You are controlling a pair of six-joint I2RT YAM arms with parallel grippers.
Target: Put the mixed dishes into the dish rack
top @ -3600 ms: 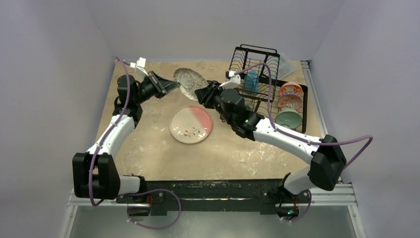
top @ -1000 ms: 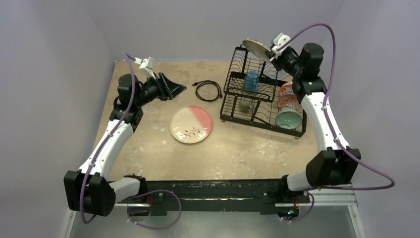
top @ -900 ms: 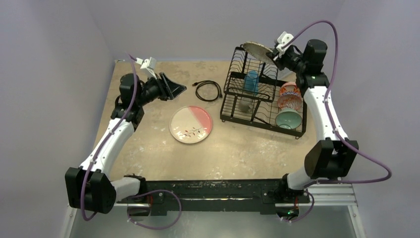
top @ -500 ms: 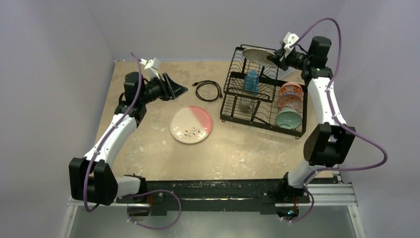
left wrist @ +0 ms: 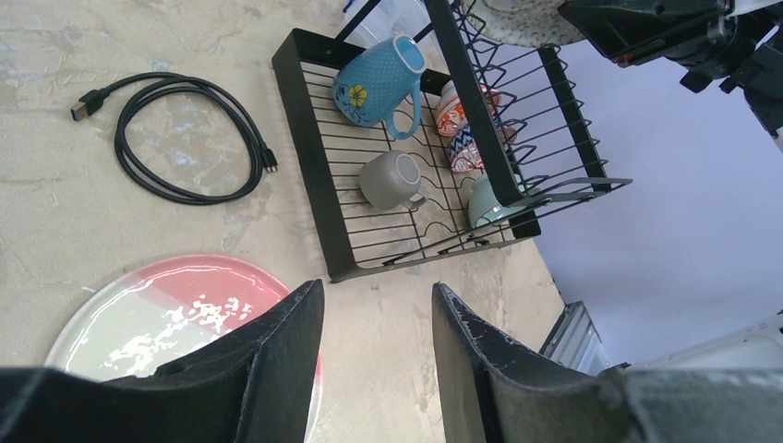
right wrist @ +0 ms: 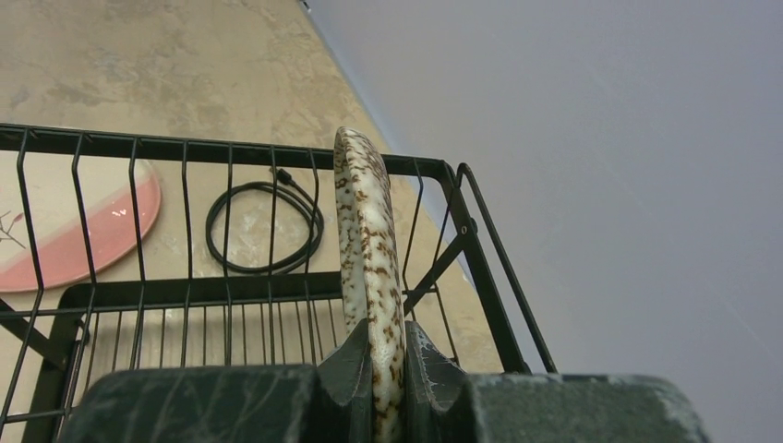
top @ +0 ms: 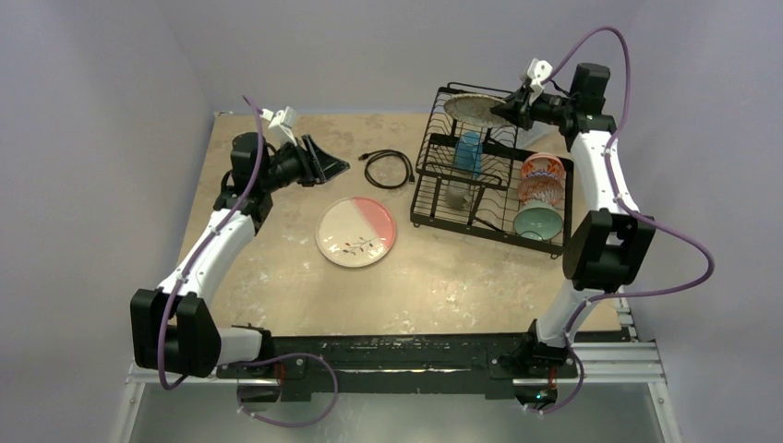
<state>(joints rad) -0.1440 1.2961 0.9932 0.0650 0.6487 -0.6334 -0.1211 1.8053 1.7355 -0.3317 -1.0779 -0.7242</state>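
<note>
My right gripper (top: 508, 104) is shut on the rim of the grey speckled oval dish (top: 476, 107), holding it over the top tier of the black wire dish rack (top: 434, 152); in the right wrist view the dish (right wrist: 363, 221) stands edge-on between the fingers. The blue cup (top: 468, 150), small grey mug (top: 454, 195), two red-orange patterned bowls (top: 540, 169) and teal bowl (top: 537, 221) sit in the rack. The cream-and-pink plate (top: 356, 232) lies on the table. My left gripper (top: 337, 167) is open and empty, up left of the plate.
A black coiled cable (top: 388, 168) lies on the table between my left gripper and the rack. A purple wall stands close behind and right of the rack. The tan table (top: 397, 286) spreads in front of the plate.
My right gripper took the speckled dish from my left gripper in the air and carried it up and right, then held it steeply tilted over the rack's top tier. The left arm stayed nearly still.
</note>
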